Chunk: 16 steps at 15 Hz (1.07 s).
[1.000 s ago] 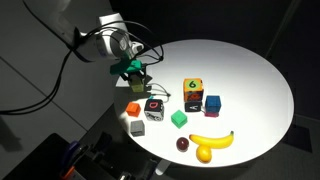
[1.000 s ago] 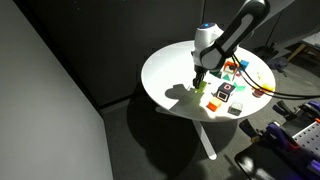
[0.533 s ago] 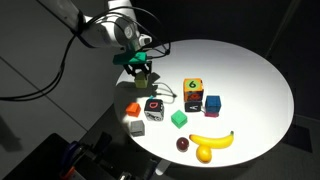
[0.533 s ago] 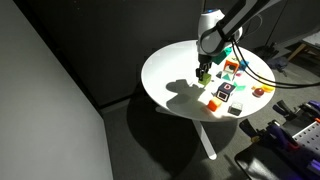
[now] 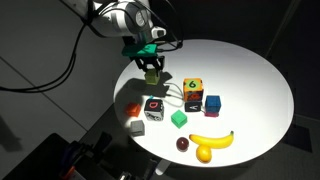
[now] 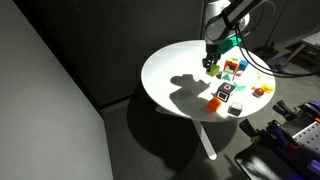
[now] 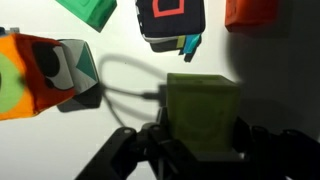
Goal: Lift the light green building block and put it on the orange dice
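Plainly the gripper [image 5: 152,70] has its jaws clamped on the light green building block [image 7: 202,115], apparently held clear of the round table [image 5: 250,70]. The orange dice [image 5: 192,90] sits to the block's right and slightly nearer, so the carry should run that way.

A robotics lab, by the look of it; a robot arm [image 5: 115,18] reaches over a round white table [image 5: 250,70] standing on a single leg [image 6: 205,135], and loose black cables [image 5: 70,62] trail from the arm off the edge of the view; its claw [image 5: 152,70] grips a pale block [image 7: 200,110]; the table carries only small toys, among them an orange dice [image 5: 192,90], a blue cube [image 5: 212,103], a banana [image 5: 212,141]; a bare grey wall [image 6: 50,100] and a dark floor [image 6: 150,145] surround it; black and red gear [image 6: 290,140] stands in the corner of an exterior view.
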Motion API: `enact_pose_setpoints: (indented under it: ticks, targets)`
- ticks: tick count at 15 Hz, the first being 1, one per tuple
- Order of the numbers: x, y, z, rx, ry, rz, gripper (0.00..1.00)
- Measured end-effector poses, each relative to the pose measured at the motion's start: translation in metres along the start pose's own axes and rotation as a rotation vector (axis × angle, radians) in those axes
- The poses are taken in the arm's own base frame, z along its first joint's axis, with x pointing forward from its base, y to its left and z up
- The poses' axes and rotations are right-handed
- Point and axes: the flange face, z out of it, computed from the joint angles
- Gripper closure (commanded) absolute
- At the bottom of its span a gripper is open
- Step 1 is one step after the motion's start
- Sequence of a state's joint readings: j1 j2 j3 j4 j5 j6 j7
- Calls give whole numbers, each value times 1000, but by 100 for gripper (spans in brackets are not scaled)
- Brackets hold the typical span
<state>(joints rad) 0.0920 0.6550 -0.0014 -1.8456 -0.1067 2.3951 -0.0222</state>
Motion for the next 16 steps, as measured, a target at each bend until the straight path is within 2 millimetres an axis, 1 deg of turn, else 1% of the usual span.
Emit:
enact_pose_setpoints:
  ticks: [6, 10, 13, 16]
  targets:
    - [-2, 40, -20, -33, 29, 163, 71]
    - [-7, 66, -29, -35, 42, 227, 71]
    - [-11, 78, -29, -7, 54, 268, 71]
    - [-13, 82, -27, 11, 69, 291, 71]
